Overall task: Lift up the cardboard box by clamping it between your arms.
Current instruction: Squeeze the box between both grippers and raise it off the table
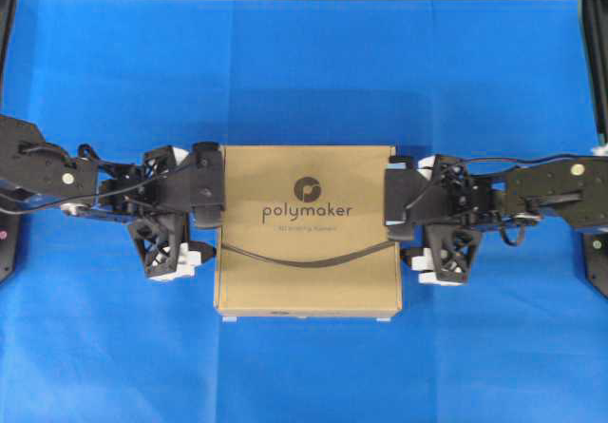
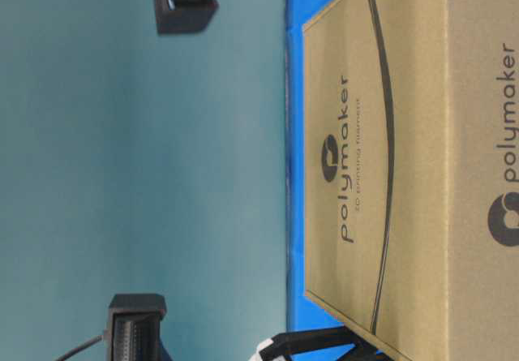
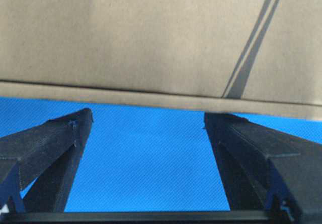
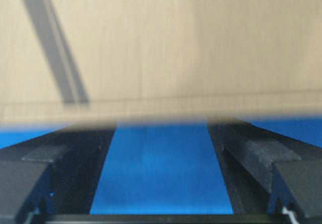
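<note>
1. The left gripper's [image 3: 146, 121] fingers [image 3: 55, 138] are spread wide apart, with blue cloth [image 3: 146, 163] showing between them. Their tips reach the lower edge of the box [image 3: 151, 38] side and hold nothing between them.
2. The right gripper's [image 4: 161, 126] fingers [image 4: 251, 153] are also spread wide, with blue cloth between them. Their tips go under the blurred edge of the box; I cannot tell if they touch it.
3. In the overhead view, the left gripper [image 1: 211, 187] lies against the left edge of the box [image 1: 306, 228], and its black front part overlaps this edge a little. The right gripper [image 1: 399, 195] lies against the right edge in the same way. The box is between the two arms, one on each side.
4. The box is closed, so its contents are hidden. Its top shows the word "polymaker", a round logo and a curved dark line.
5. The box is in the middle of the blue cloth [image 1: 304, 71], its sides parallel to the cloth edges. In the table-level view, which is turned sideways, the box [image 2: 389, 158] fills the near part, and a strip of blue cloth [image 2: 293, 134] is seen beside it. From these views I cannot tell if the box rests on the cloth or is raised.
6. The left arm [image 1: 57, 171] comes from the left edge and the right arm [image 1: 556, 190] from the right edge, both almost level with the box's middle.
</note>
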`<action>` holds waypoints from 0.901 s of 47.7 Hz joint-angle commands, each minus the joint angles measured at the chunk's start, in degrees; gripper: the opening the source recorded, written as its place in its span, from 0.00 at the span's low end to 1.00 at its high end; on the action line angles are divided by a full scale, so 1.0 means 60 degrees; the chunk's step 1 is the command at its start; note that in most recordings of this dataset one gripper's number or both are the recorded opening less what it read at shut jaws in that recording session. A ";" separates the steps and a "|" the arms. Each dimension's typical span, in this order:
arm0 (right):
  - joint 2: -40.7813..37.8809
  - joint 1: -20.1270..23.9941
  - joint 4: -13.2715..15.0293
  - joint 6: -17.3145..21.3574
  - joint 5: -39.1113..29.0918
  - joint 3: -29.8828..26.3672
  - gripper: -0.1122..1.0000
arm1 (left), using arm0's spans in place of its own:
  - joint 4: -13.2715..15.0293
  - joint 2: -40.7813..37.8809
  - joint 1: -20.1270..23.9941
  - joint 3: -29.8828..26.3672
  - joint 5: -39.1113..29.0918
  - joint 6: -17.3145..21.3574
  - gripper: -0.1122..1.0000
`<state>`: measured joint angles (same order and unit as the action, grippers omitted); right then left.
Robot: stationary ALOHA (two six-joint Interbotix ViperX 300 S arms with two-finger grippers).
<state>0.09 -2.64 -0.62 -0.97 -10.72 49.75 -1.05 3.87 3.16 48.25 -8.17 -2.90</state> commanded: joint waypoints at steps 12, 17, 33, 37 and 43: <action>-0.0073 -0.0015 0.0000 -0.0015 0.0059 -0.0410 1.00 | -0.0029 -0.0190 -0.0029 -0.0469 0.0015 -0.0029 0.89; -0.0073 -0.0015 -0.0015 0.0000 0.0044 -0.0498 1.00 | -0.0029 -0.0161 -0.0015 -0.0469 0.0000 -0.0029 0.89; 0.0469 -0.0015 -0.0059 0.0073 -0.0850 -0.1040 1.00 | -0.0029 0.0044 -0.0015 -0.1040 -0.0527 -0.0029 0.89; 0.0806 -0.0015 -0.0059 0.0059 -0.1523 -0.1318 1.00 | -0.0029 0.0264 -0.0015 -0.1362 -0.1055 -0.0015 0.89; 0.1289 0.0000 -0.0073 0.0073 -0.2358 -0.1670 1.00 | -0.0029 0.0806 0.0000 -0.1831 -0.1890 0.0044 0.89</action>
<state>4.31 -2.46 -0.53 -1.23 -23.55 44.38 -1.49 5.54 2.81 41.92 -18.28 -2.37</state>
